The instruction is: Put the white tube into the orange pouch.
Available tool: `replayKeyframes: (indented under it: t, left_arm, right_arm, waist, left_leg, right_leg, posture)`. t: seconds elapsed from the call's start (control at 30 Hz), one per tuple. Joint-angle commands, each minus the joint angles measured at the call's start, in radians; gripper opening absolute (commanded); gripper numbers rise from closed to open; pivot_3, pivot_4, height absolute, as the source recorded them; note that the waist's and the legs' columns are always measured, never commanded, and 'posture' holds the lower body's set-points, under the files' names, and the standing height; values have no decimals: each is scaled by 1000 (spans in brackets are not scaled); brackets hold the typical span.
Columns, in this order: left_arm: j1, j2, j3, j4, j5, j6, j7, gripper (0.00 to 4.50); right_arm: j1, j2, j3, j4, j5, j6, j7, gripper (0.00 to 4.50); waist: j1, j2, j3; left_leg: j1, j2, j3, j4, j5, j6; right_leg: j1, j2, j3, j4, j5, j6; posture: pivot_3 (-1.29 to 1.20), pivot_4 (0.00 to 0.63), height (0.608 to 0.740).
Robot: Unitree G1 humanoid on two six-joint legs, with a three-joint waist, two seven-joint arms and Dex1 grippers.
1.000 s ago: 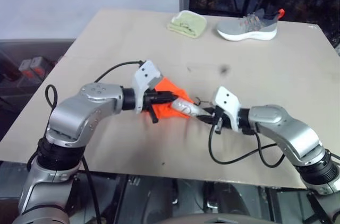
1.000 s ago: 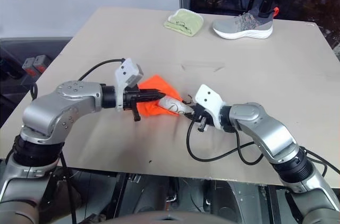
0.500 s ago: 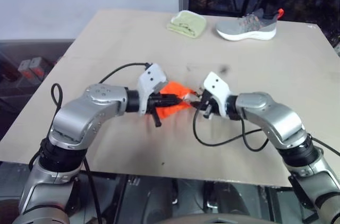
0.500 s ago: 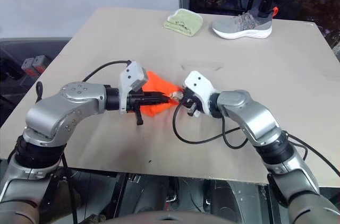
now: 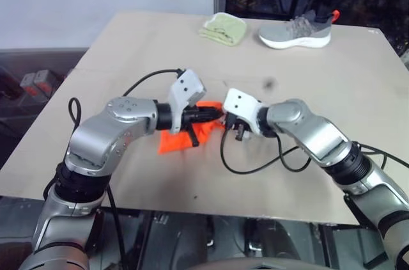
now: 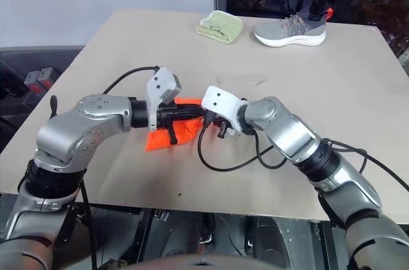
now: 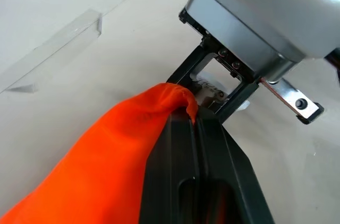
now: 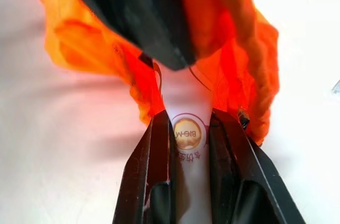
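The orange pouch point(image 5: 182, 137) hangs from my left gripper point(image 7: 194, 121), which is shut on its top rim just above the table point(image 5: 332, 84). My right gripper point(image 8: 188, 118) faces it head-on and is shut on the white tube point(image 8: 188, 141), which carries a round orange print. The tube's front end is pushed into the pouch's mouth point(image 8: 234, 59), with orange fabric folded around it. In the head views both grippers meet at the pouch's right end point(image 6: 203, 116), and the tube is hidden between them.
A folded pale green cloth point(image 5: 223, 28) and a grey sneaker point(image 5: 296, 32) lie at the table's far side. A clear plastic strip point(image 7: 53, 51) lies flat beyond the pouch. A black cable point(image 5: 255, 164) loops from my right wrist over the tabletop.
My right gripper has carried the tube left and away from me, right up to the pouch's mouth. The tube's front end has gone into the fabric. The left gripper has barely moved.
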Motion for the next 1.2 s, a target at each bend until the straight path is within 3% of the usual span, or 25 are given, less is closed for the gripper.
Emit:
replayKeyframes:
  t: [0.03,0.13,0.23,0.37,0.47,0.53,0.6,0.8,1.03,1.1,1.2]
  left_arm:
    - [4,10,20,-19,3,-30,-8,0]
    - [11,9,18,-11,5,-40,-10,0]
    - [15,-4,26,-7,-9,-37,-4,0]
    - [41,-27,68,13,-42,-45,-5,0]
    - [64,-26,88,21,-51,-54,-18,0]
    - [74,-27,98,33,-49,-63,-20,0]
    - [82,-26,105,63,-33,-96,-31,0]
    - [77,-18,131,217,-4,-240,-111,0]
    - [-10,-54,261,299,-185,-163,-169,0]
    - [-31,-56,282,306,-222,-142,-179,0]
    - [-115,-52,316,340,-304,-68,-190,0]
  right_arm:
    - [-33,20,-34,6,-23,-136,37,611]
    - [-34,76,-44,57,-34,-256,46,611]
    - [-37,103,-2,174,-126,-494,36,611]
    - [-32,183,-23,340,-138,-630,48,611]
    - [-27,184,-28,382,-167,-711,73,1660]
    - [-12,189,-60,366,-178,-734,44,2594]
    - [10,175,-103,314,-162,-702,43,3484]
    - [130,105,-277,20,36,-303,97,3484]
    - [219,150,-455,-166,184,105,-54,3484]
    - [223,196,-488,-180,211,180,-110,3484]
    - [214,193,-469,-187,187,115,-130,3484]
  waist:
    - [-6,0,0]
    - [-12,0,0]
    - [-12,0,0]
    - [-11,-1,0]
    - [-11,0,1]
    - [-10,0,1]
    - [-10,0,1]
    - [-9,0,1]
    - [-11,-1,0]
    - [-13,-1,0]
    - [-10,-1,1]
  left_leg:
    - [0,0,0,0,0,0]
    - [0,0,1,0,0,0]
    - [1,1,1,0,0,0]
    - [1,0,1,0,0,0]
    - [1,0,2,0,0,0]
    - [1,0,2,0,0,0]
    - [1,0,2,0,0,0]
    - [1,0,2,0,0,0]
    - [1,2,1,0,0,-1]
    - [1,2,1,0,0,0]
    - [0,1,1,0,0,0]
  right_leg:
    - [0,0,0,0,0,0]
    - [0,0,0,0,0,1]
    - [0,1,0,0,0,1]
    - [1,1,0,0,0,1]
    - [0,1,1,1,1,1]
    - [0,1,0,1,1,1]
    - [0,0,1,1,1,1]
    - [1,-1,1,1,2,-2]
    - [0,-2,1,1,1,-4]
    - [0,-2,1,1,2,-4]
    - [0,0,0,1,1,-1]
  posture:
    - [0,150,740]
    - [0,150,740]
    - [0,150,740]
    - [0,150,740]
    - [0,150,740]
    - [0,150,740]
    - [0,150,740]
    - [0,150,740]
    - [0,150,740]
    - [0,150,740]
    - [0,150,740]
